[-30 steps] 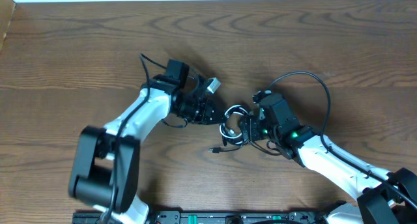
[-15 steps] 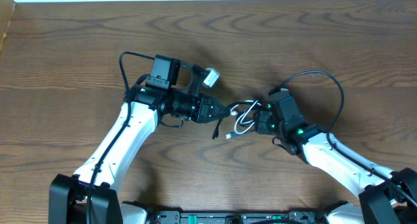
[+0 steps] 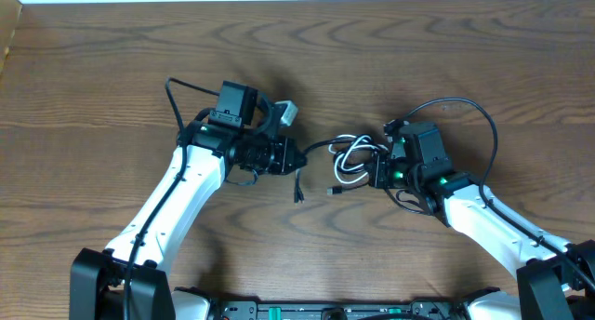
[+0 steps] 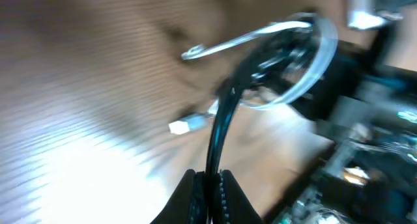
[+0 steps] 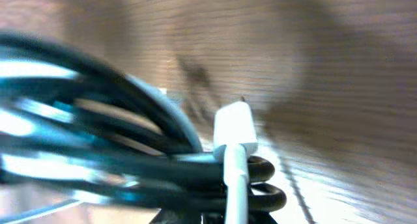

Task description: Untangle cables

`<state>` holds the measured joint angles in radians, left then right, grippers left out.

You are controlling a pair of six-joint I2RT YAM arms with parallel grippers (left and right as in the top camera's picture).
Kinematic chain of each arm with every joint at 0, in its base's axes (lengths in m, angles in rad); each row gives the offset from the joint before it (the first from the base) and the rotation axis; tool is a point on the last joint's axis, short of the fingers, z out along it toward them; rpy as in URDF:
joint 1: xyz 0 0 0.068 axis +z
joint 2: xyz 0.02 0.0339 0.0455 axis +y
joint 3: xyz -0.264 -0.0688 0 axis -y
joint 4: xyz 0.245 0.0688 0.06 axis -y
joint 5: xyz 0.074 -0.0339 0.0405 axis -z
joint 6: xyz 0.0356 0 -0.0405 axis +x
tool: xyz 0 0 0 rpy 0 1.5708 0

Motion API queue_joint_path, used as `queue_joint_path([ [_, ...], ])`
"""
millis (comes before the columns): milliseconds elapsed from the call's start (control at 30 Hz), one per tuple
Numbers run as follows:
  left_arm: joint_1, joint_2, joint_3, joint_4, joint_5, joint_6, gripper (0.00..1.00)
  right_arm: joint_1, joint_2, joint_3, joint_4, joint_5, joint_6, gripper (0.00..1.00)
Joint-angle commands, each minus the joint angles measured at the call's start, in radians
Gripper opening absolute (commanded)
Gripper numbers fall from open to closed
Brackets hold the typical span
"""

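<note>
L gripper (image 4: 208, 180): jaws pinched tight on a black cable (image 4: 218, 123) that runs out to the knot (image 3: 351, 156). R gripper (image 3: 376, 171): jaws clamped on the white cable (image 5: 233, 136), w/ black loops wrapped round it. Knot sits btwn the two grippers, mid-table (image 3: 112, 69); two plug ends (image 3: 299, 193) trail off it. Best approach, imo: pull apart slow & level. If loops cinch, ease off & re-grip nearer a free plug.

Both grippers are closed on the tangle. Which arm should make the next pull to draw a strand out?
Left, probably. The left gripper pinches one black cable alone, leading into the bundle. The right gripper clamps that looped bundle, white cable included, so it suits anchoring.
</note>
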<state>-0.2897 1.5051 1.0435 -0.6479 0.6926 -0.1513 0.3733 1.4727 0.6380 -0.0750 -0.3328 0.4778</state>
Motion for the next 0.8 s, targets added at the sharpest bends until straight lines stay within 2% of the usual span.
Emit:
queue_joint_path([
  [0,0.004,-0.011,-0.004,-0.026,-0.156,-0.045,0.08,-0.01,0.006,0.005,0.012,-0.113,-0.061,0.02],
  [500,0.002,0.06,-0.007,-0.031,-0.154,-0.045,0.08,0.044,0.006,0.005,0.043,-0.385,-0.15,0.01],
  [667,0.002,0.109,-0.007,-0.032,-0.151,-0.037,0.08,0.067,0.006,0.005,0.048,-0.387,-0.161,0.02],
  [767,0.002,0.126,-0.007,-0.032,-0.151,-0.034,0.11,0.068,0.006,0.005,0.027,-0.373,-0.161,0.05],
])
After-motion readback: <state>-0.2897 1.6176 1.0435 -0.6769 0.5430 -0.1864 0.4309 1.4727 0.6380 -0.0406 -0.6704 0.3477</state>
